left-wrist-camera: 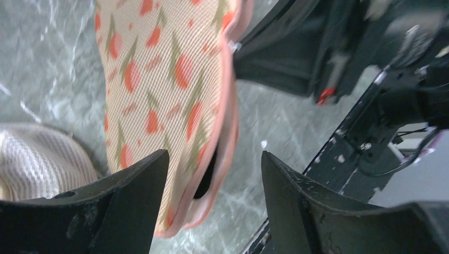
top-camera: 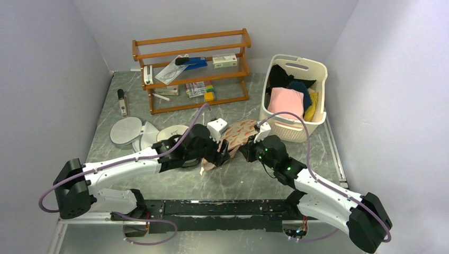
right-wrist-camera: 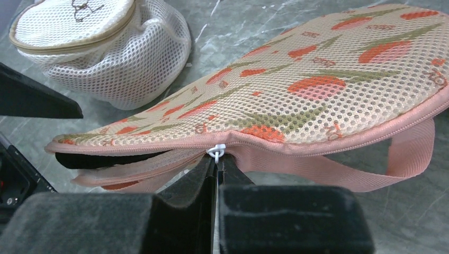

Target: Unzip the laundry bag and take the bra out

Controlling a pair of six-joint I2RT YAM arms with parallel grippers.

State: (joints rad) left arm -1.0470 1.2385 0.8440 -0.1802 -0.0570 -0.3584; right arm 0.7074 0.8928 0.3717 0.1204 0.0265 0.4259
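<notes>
The peach-pink laundry bag (top-camera: pixel 236 133) with its orange-red leafy print lies mid-table between both arms. My right gripper (right-wrist-camera: pixel 217 162) is shut on the white zipper pull (right-wrist-camera: pixel 216 152) at the bag's near edge (right-wrist-camera: pixel 328 79). Left of the pull the zip gapes, and something dark (right-wrist-camera: pixel 100 159) shows inside; I cannot tell if it is the bra. My left gripper (left-wrist-camera: pixel 214 161) is open, its fingers (left-wrist-camera: pixel 132 196) straddling the bag's unzipped end (left-wrist-camera: pixel 169 79) without pinching it. Seen from above, the left gripper (top-camera: pixel 222 153) and right gripper (top-camera: pixel 248 151) sit close together at the bag's front.
A round white mesh bag (right-wrist-camera: pixel 100 47) sits just left of the laundry bag, with flat round ones (top-camera: pixel 127 131) beyond. A wooden shelf (top-camera: pixel 190 69) stands at the back. A white basket (top-camera: pixel 270 114) of clothes is at the right. A pink strap loop (right-wrist-camera: pixel 407 159) hangs from the bag.
</notes>
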